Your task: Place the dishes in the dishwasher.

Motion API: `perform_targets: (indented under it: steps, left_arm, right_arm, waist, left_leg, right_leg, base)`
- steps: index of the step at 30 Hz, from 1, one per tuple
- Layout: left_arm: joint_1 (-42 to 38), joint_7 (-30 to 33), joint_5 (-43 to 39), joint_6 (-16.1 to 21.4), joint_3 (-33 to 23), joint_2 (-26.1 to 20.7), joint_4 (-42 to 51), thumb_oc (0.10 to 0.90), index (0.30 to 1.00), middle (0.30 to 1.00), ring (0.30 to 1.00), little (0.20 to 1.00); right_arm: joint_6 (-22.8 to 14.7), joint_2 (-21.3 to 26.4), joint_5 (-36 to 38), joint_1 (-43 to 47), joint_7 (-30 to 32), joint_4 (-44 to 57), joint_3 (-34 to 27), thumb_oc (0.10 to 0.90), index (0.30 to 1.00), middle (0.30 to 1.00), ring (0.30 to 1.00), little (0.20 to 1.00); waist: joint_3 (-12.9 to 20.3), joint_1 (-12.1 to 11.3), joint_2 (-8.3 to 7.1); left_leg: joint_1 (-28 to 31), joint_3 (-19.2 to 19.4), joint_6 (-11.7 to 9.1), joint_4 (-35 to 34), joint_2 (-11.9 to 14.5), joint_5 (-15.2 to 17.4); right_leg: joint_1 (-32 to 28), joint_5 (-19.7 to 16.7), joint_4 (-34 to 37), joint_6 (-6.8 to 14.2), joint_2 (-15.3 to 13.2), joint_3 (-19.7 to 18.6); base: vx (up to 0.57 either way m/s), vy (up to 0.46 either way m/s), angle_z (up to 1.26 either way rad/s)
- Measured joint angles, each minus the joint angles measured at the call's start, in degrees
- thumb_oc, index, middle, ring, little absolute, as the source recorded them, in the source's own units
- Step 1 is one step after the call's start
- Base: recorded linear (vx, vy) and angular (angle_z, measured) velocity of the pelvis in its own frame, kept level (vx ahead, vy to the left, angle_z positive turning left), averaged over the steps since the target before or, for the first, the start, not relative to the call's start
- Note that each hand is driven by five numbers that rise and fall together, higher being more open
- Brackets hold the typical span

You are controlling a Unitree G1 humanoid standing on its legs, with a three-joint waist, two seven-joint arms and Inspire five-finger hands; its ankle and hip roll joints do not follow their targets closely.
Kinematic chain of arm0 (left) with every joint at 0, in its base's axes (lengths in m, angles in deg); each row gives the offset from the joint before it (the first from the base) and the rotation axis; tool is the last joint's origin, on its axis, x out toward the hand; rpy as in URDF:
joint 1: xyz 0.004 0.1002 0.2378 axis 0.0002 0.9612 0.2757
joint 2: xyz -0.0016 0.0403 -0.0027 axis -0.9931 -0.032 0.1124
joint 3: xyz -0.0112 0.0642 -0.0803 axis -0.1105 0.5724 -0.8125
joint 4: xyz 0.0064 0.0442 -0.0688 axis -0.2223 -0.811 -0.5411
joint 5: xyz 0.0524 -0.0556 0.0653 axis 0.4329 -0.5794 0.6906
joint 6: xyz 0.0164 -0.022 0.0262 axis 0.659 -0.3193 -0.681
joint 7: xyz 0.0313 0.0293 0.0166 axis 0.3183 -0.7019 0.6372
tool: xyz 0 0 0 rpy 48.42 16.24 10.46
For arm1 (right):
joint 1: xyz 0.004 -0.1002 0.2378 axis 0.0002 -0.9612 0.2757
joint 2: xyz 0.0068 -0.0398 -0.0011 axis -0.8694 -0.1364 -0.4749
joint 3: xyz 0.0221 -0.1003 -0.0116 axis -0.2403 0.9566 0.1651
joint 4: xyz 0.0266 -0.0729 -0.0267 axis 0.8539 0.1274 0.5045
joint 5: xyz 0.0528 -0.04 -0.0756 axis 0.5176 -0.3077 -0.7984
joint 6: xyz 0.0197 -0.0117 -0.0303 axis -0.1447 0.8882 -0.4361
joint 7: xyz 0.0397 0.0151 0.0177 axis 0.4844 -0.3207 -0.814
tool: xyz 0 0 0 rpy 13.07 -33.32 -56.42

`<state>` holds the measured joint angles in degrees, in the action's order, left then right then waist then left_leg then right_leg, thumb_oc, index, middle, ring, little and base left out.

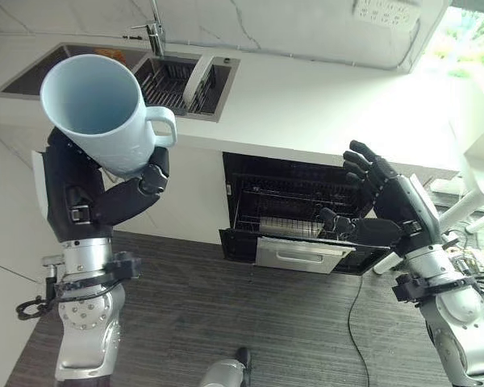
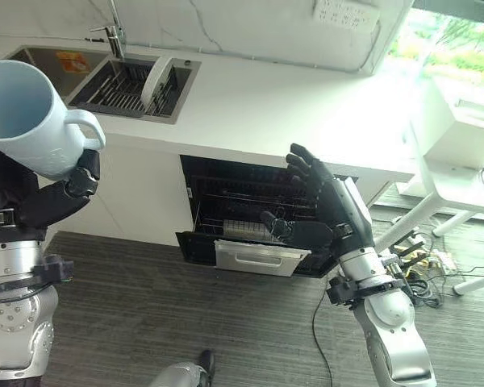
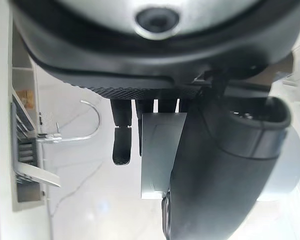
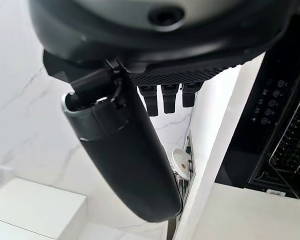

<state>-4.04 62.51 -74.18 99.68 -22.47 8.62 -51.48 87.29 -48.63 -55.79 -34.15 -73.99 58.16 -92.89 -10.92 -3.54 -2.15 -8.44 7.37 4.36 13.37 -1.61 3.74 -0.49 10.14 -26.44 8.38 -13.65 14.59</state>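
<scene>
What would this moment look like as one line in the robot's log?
left hand: holding mug | right hand: open, empty | dishwasher: open

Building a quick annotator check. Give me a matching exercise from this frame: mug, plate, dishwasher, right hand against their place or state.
Column 1:
1. pale blue mug
2. white plate
3. dishwasher
4. right hand

Column 2:
A. open, empty, raised in front of the dishwasher
B. standing on edge in the sink rack
C. under the counter, door down, rack showing
D. gripped in the left hand, tilted with its mouth toward the camera

Pairs: 1-D, 2-B, 3-C, 4-A
</scene>
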Motion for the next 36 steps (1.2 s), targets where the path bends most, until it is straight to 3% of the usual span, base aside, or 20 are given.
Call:
perform_targets:
  steps: [4, 9, 10, 11, 13, 14, 16, 17, 19, 20, 22, 25, 31, 33, 34, 36]
  left_arm:
    - [0.70, 0.03, 0.23, -0.87, 0.01, -0.16, 0.00, 0.400, 0.300, 0.300, 0.300, 0.300]
    - [0.82, 1.45, 2.60, -1.78, 0.47, -0.01, -0.22, 0.400, 0.300, 0.300, 0.300, 0.300]
    - [0.99, 1.43, 2.59, -1.82, 0.46, -0.02, -0.27, 0.400, 0.300, 0.300, 0.300, 0.300]
    - [1.54, 1.41, 2.60, -1.94, 0.46, -0.05, -0.19, 0.400, 0.300, 0.300, 0.300, 0.300]
    - [3.12, 1.57, 2.58, -2.13, 0.18, -0.19, 0.08, 0.400, 0.300, 0.300, 0.300, 0.300]
    - [3.18, 2.17, 2.59, -2.33, 0.60, -0.19, 0.12, 0.400, 0.300, 0.300, 0.300, 0.300]
    - [2.72, 2.27, 2.23, -2.67, 0.81, -0.23, 0.28, 0.400, 0.300, 0.300, 0.300, 0.300]
    - [2.68, 2.31, 1.79, -4.09, 1.36, -0.25, 1.82, 0.400, 0.300, 0.300, 0.300, 0.300]
    - [2.04, 2.59, 1.77, -4.49, 2.55, -0.27, 2.63, 0.400, 0.300, 0.300, 0.300, 0.300]
    - [2.17, 2.71, 2.04, -4.77, 3.35, -0.14, 2.66, 0.400, 0.300, 0.300, 0.300, 0.300]
    - [3.37, 3.65, 2.06, -4.70, 4.24, 0.64, 2.48, 0.400, 0.300, 0.300, 0.300, 0.300]
    - [3.48, 3.95, 2.15, -3.22, 7.05, 1.06, 1.92, 0.400, 0.300, 0.300, 0.300, 0.300]
    - [2.40, 3.58, 2.61, -1.75, 8.96, 0.99, -1.32, 0.400, 0.300, 0.300, 0.300, 0.300]
    - [2.41, 3.41, 2.63, -1.74, 9.30, 0.98, -1.87, 0.400, 0.300, 0.300, 0.300, 0.300]
    - [1.81, 2.51, 2.61, -1.77, 9.38, 0.91, -2.37, 0.400, 0.300, 0.300, 0.300, 0.300]
    - [1.63, 1.44, 2.61, -1.96, 9.57, 0.92, -3.42, 0.400, 0.300, 0.300, 0.300, 0.300]
  right_arm:
    - [-0.04, 0.43, -0.16, -1.12, 0.02, 0.05, -0.02, 0.800, 0.900, 0.900, 0.900, 0.900]
    - [-0.05, 1.02, -0.13, -1.80, -0.11, 0.09, 0.22, 0.800, 0.900, 0.900, 0.900, 0.900]
    - [-0.06, 0.97, -0.06, -1.98, -0.10, 0.11, 0.40, 0.800, 0.900, 0.900, 0.900, 0.900]
    - [0.02, 0.98, -0.02, -2.63, -0.11, 0.23, 0.51, 0.800, 0.900, 0.900, 0.900, 0.900]
    - [0.07, 1.10, 0.08, -3.26, -0.10, 0.44, 0.79, 0.800, 0.900, 0.900, 0.900, 0.900]
    - [0.11, 1.37, 0.05, -2.57, 0.07, 0.32, 0.92, 0.800, 0.900, 0.900, 0.900, 0.900]
    - [0.87, 2.19, 0.07, -0.53, 0.27, -0.54, 1.78, 0.800, 0.900, 0.900, 0.900, 0.900]
    - [1.46, 3.41, 0.11, -0.28, 0.54, -0.16, 1.45, 0.800, 0.900, 0.900, 0.900, 0.900]
    - [1.93, 4.10, 0.26, 0.29, 1.09, -0.30, -0.58, 0.800, 0.900, 0.900, 0.900, 0.900]
    - [2.78, 4.99, 0.86, 0.97, 1.24, -0.67, -0.99, 0.800, 0.900, 0.900, 0.900, 0.900]
    - [2.78, 5.20, 2.38, 1.07, 0.90, -0.82, -0.97, 0.800, 0.900, 0.900, 0.900, 0.900]
    - [2.84, 5.10, 2.29, 0.94, 0.94, -1.49, 0.48, 0.800, 0.900, 0.900, 0.900, 0.900]
    - [2.77, 5.50, 2.20, 0.10, -1.25, -2.42, 2.28, 0.800, 0.900, 0.900, 0.900, 0.900]
    - [2.74, 5.70, 2.29, -0.64, -1.81, -2.52, 1.65, 0.800, 0.900, 0.900, 0.900, 0.900]
    - [2.70, 5.31, 2.36, -1.38, -1.82, -2.44, 1.46, 0.800, 0.900, 0.900, 0.900, 0.900]
    - [2.73, 4.90, 2.75, -2.22, -1.93, -2.42, 1.49, 0.800, 0.900, 0.900, 0.900, 0.900]
  waist:
    - [-0.06, 1.38, -0.55]
    - [-0.31, 3.22, -0.18]
    - [-0.29, 3.39, -0.21]
    - [-0.28, 3.82, -0.29]
    - [-0.20, 3.46, -0.63]
    - [-0.10, 3.29, -0.62]
    - [-0.03, 3.56, 0.16]
    - [0.06, 3.71, 0.37]
    - [0.38, 4.06, 1.28]
    - [0.39, 4.45, 1.36]
    - [0.31, 4.88, 2.07]
    - [0.20, 4.92, 3.04]
    - [0.10, 5.26, 3.56]
    - [0.19, 5.27, 3.67]
    - [-0.07, 5.43, 2.92]
    - [-0.01, 5.05, 2.57]
  left_leg:
    - [-0.17, 2.01, -0.75, 0.09, -0.75, 1.05]
    - [-0.20, 1.61, -0.41, 0.61, -1.85, 2.04]
    - [-0.34, 0.82, -1.80, 1.60, -1.77, 2.36]
    - [-0.29, 0.23, -1.93, 2.58, -1.58, 3.03]
    - [0.57, -0.14, -3.28, 3.76, -0.82, 4.29]
    - [0.77, -0.76, -4.34, 4.80, 0.50, 4.86]
    - [1.92, -1.99, -6.89, 3.58, 3.44, 4.36]
    - [3.62, -2.48, -9.14, 0.44, 5.40, 2.86]
    - [2.72, -1.36, -10.45, 0.17, 8.54, 0.54]
    - [2.80, -0.94, -9.80, -0.17, 8.69, -0.69]
    - [2.71, 0.06, -9.07, -0.63, 8.75, -2.93]
    - [0.52, 1.00, -9.38, 0.77, 8.78, 0.06]
    - [-4.53, 1.47, -9.46, 3.87, 12.19, 0.23]
    - [-3.28, 1.31, -8.34, 4.99, 11.03, 1.15]
    - [-1.87, 1.66, -8.87, 3.08, 9.47, 0.58]
    - [-0.81, 2.20, -7.93, 2.01, 7.49, 0.02]
  right_leg:
    - [9.77, 1.27, 3.12, -1.31, 0.87, -0.08]
    - [17.06, -3.82, 6.16, 0.50, -1.41, -9.44]
    - [17.37, -4.36, 6.23, 0.51, -1.64, -10.25]
    - [17.09, -4.34, 5.71, 0.42, -1.10, -10.34]
    - [15.15, -5.06, 7.58, -1.03, -0.06, -9.92]
    - [13.71, -8.14, 8.43, -1.77, 1.40, -8.60]
    - [13.34, -6.44, 6.18, -3.95, 3.94, -5.71]
    - [12.70, -4.27, 5.46, -6.06, 6.19, -4.39]
    - [13.28, -2.59, 4.14, -8.89, 8.20, -2.21]
    - [14.16, -1.07, 2.42, -10.47, 8.29, -1.76]
    - [14.26, -0.49, 1.27, -11.14, 8.40, -1.57]
    - [13.65, -0.48, 1.76, -11.14, 9.39, -1.52]
    - [12.09, -0.01, 3.62, -10.95, 11.53, -0.49]
    - [13.40, -0.41, 3.58, -10.44, 10.86, -0.08]
    - [14.16, -0.59, 2.68, -10.54, 9.42, -0.19]
    - [13.98, -1.19, 2.35, -9.53, 7.57, -0.69]
  base:
    - [0.14, -0.184, -0.26]
    - [0.23, -0.280, 0.09]
    - [0.28, -0.442, 0.24]
    - [0.21, -0.352, 0.26]
    - [0.21, -0.370, 0.16]
    - [0.25, -0.512, 0.12]
    - [0.21, -0.547, 0.13]
    - [0.08, -0.390, 0.19]
    - [0.07, -0.322, 0.37]
    - [0.07, -0.213, 0.30]
    - [0.05, -0.058, 0.05]
    - [0.06, 0.072, 0.00]
    - [0.09, 0.234, 0.03]
    - [0.13, 0.418, 0.00]
    - [0.09, 0.265, 0.17]
    - [0.06, 0.214, 0.14]
